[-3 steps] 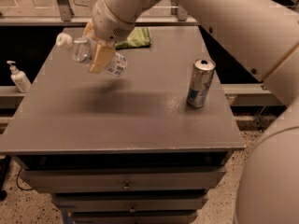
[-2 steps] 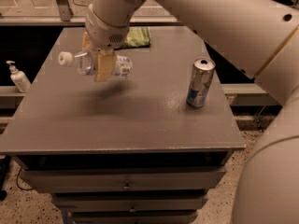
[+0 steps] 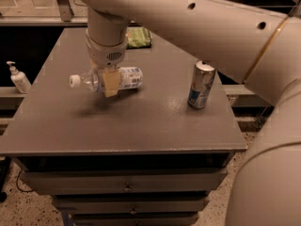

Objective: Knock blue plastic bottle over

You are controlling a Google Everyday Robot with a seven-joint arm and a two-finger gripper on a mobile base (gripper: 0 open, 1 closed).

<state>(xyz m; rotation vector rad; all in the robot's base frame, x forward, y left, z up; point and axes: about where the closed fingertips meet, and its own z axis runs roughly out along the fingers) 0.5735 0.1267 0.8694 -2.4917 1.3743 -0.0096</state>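
Observation:
The blue plastic bottle (image 3: 127, 77) lies horizontal, with its white cap (image 3: 74, 81) pointing left and its blue-and-white label to the right. It hangs just over the left-centre of the grey table (image 3: 141, 126), and its shadow falls below it. My gripper (image 3: 110, 82) comes down from the big white arm and is opening around the bottle's middle. One tan finger pad (image 3: 111, 84) crosses the front of the bottle.
A blue-and-silver drink can (image 3: 201, 85) stands upright on the table to the right. A green packet (image 3: 138, 37) lies at the back edge. A small white pump bottle (image 3: 19, 78) stands on a ledge to the left. Drawers (image 3: 127, 187) sit under the tabletop.
The gripper has carried the bottle down and to the right toward the table. The bottle has turned from tilted to level. The can has not moved.

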